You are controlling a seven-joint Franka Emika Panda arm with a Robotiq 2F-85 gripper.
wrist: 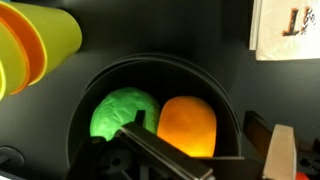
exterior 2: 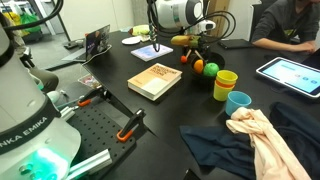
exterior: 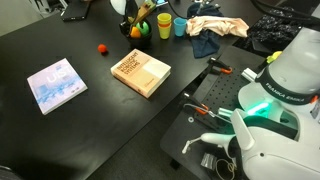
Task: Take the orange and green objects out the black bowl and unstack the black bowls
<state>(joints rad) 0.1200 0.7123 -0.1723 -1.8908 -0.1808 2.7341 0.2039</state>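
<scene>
Quick status, nothing fancy. In an exterior view the black bowl (exterior: 138,36) is seen at the far side of the table (exterior: 90,105), with the pincer (exterior: 136,20) hung right above it. In an exterior view from the other end, the orange object (exterior 2: 198,66) and green object (exterior 2: 211,69) are seen in the bowl, a yellow cup (exterior 2: 225,85) just beside it. In the wrist view both are shown side by side inside the bowl. Nothing is seen gripped, and the pincer is fully opened. So nothing's done yet: both pieces are left to be lifted out, and the bowls left to be unstacked.
</scene>
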